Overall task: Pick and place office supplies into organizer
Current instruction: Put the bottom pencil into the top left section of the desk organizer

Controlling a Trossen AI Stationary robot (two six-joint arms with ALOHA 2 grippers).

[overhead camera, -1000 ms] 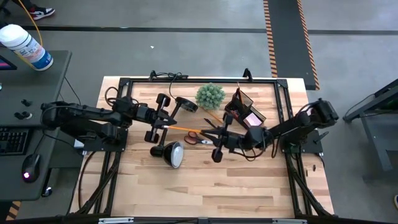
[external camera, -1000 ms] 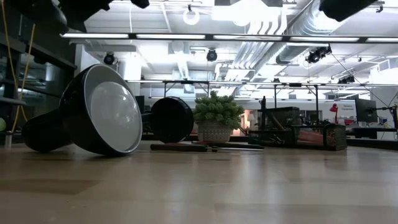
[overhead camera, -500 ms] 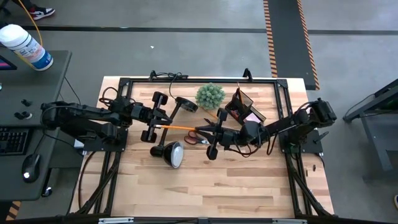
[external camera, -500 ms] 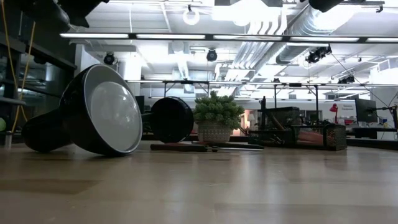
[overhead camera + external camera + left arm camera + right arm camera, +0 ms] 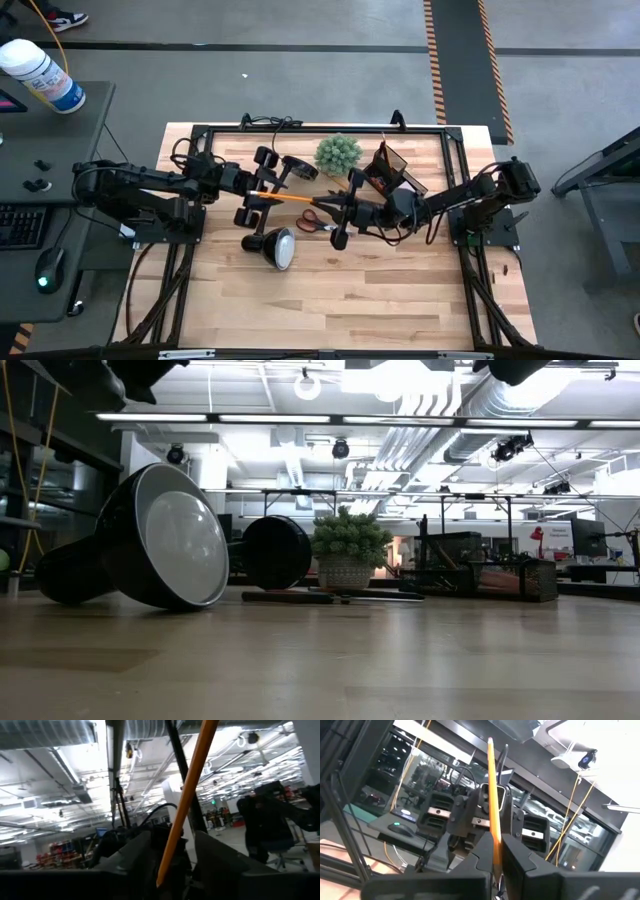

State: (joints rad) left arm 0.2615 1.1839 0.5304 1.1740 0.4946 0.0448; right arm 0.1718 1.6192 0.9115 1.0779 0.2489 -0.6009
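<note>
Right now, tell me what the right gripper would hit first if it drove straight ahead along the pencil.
Probably the left gripper: it faces the right gripper head-on at the far end of the orange pencil. How far off it is I cannot tell.

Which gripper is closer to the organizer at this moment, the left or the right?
Right. The right gripper is beside the organizer, gripping the orange pencil; the left gripper is farther, beyond the plant.

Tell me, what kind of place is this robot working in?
Probably a big robot lab or workshop. The light wooden table stands on a grey concrete floor with orange-and-black striped tape, and the low view shows exposed silver ceiling ducts and more metal rigs behind.
</note>
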